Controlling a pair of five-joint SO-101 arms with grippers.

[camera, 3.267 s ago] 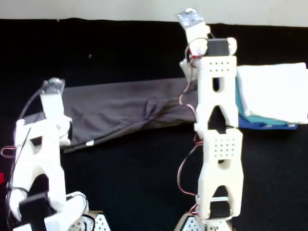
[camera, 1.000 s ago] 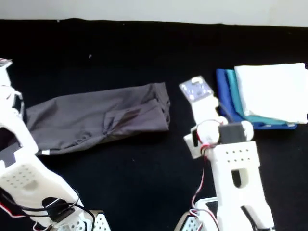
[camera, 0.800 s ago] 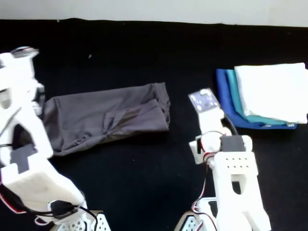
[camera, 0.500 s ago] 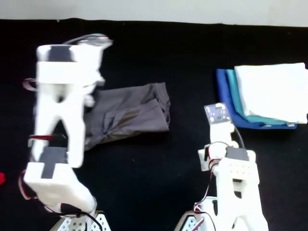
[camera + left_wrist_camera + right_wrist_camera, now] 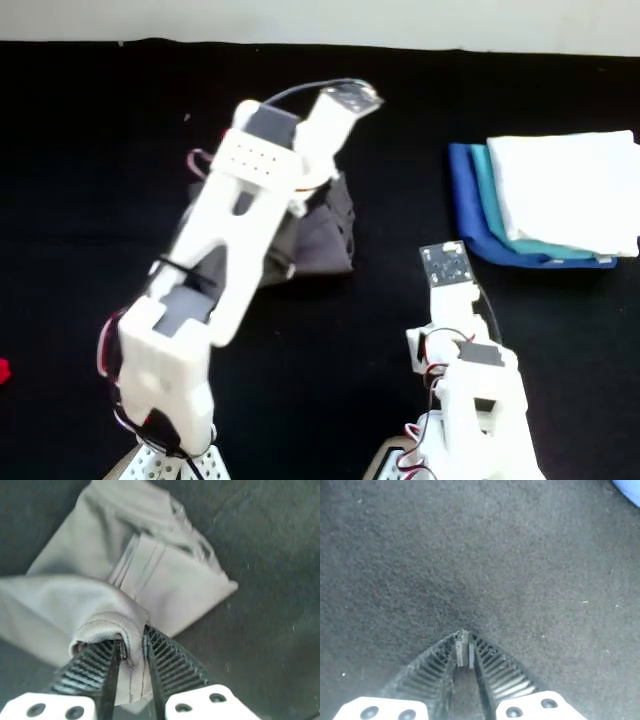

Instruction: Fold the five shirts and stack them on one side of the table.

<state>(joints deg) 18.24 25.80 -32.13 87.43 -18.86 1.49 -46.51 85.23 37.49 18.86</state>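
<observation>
Hem of the grey shirt (image 5: 165, 585) is pinched between the ribbed fingers of the left gripper (image 5: 132, 641), jaws clenched on a rolled, stitched edge. The held edge hangs above the rest of the garment, which lies on the black table (image 5: 350, 390) approx. mid-table, doubled over into a short block w/ 1 corner poking out. Holding it by the hem that way lets the loose part drape down over the flat part, so this looks like a fold in progress, prob. the last halving before stacking.

In the high view the left arm (image 5: 230, 230) stretches out over the shirt and covers most of it; a grey patch (image 5: 325, 240) peeks out beside it.

Right gripper (image 5: 464, 641) is shut w/ nothing between the tips, over bare table. The right arm (image 5: 465, 370) sits tucked back near its base, well apart from the cloth, likely so it doesn't get in the way of the fold.

Stack (image 5: 560, 200) sits at the table's right side: white layer (image 5: 570, 185) on top, teal layer (image 5: 540, 250) under it, blue layer (image 5: 462, 185) at the bottom. That's 3 colours; can't tell if the white is 1 shirt or 2. Its spot near the edge leaves the middle free as work area. The grey one isn't on the stack yet.
</observation>
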